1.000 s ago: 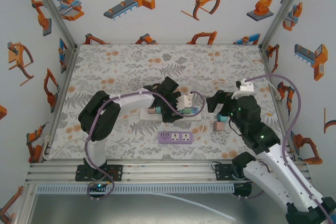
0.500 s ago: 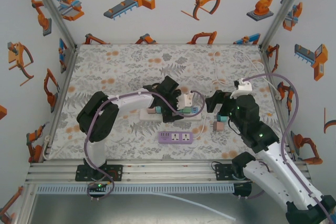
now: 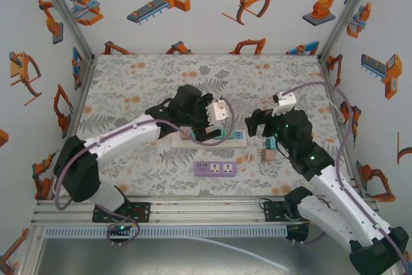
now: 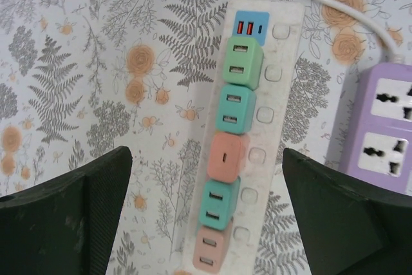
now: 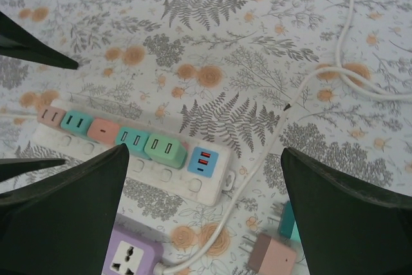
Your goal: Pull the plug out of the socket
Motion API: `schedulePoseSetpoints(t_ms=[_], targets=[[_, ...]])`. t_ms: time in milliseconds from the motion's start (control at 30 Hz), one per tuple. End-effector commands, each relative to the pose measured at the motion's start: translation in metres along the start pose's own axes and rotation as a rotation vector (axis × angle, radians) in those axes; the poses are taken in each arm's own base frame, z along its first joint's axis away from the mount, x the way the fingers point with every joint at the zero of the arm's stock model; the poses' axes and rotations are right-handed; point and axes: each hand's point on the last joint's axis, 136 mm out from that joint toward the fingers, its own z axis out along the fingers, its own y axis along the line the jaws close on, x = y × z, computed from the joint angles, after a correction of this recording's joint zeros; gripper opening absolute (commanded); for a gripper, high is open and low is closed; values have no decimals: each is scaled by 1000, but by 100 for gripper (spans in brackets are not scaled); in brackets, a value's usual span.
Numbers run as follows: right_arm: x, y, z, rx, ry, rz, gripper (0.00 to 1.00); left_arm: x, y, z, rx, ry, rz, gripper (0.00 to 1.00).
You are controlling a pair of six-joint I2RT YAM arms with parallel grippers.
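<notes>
While my left hand hangs over the strip, its fingers stand wide apart at the lower corners of the left wrist view and grip nothing. The white strip runs up the middle of that view, with a blue USB block at its top end. Five plugs sit in it in one row below the block: a green plug, then a teal one, a pink plug midway between my fingers, then teal and pink again toward the bottom edge. All five are seated in the strip. A purple strip lies just beside it at the right edge.

My right hand is wide too, and empty. In the right wrist view the white strip lies at lower left, part of its middle behind one finger, and the purple strip shows at the bottom edge. Two loose plugs, one pink and one teal, lie on the desk at the bottom, right of centre and apart from both strips.

Seen from the top, my left hand is at frame centre over the white strip. My right hand is just right of it, with the loose plugs below it.
</notes>
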Motion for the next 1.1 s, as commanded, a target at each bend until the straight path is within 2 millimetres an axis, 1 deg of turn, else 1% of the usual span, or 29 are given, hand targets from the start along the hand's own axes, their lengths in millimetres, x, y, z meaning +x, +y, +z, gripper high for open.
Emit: schedulePoseSetpoints(t_ms=[0,67,133,267,367,467,567,633,733,833,900,1000,1067], targets=[[-11,16,12,-99,-44,-146,88,-5,13,-29,-55,-89,-173,90],[-5,25,21,-163,-21,-206,87,-4,24,-49,-90,-140,-289,89],[2,37,27,-248,-8,-291,85,4,37,-66,-132,-159,-414,87],[20,60,36,-413,51,-439,82,28,53,-90,-211,-149,-642,84],[39,78,34,-568,97,-545,82,58,61,-100,-317,-89,-756,81],[61,97,22,-761,105,-660,85,83,64,-107,-377,-73,-877,81],[73,101,24,-822,103,-720,85,106,71,-113,-434,-74,-1011,80],[82,99,30,-834,125,-763,84,123,74,-112,-457,-52,-1096,81],[95,92,44,-826,168,-821,80,149,76,-106,-459,12,-1216,80],[107,87,58,-831,206,-856,76,165,77,-99,-442,51,-1290,80],[111,86,67,-840,223,-861,73,174,79,-94,-452,84,-1304,76],[116,87,77,-870,241,-852,69,187,83,-86,-475,136,-1306,66],[121,87,84,-885,258,-844,63,194,85,-79,-481,166,-1309,61]])
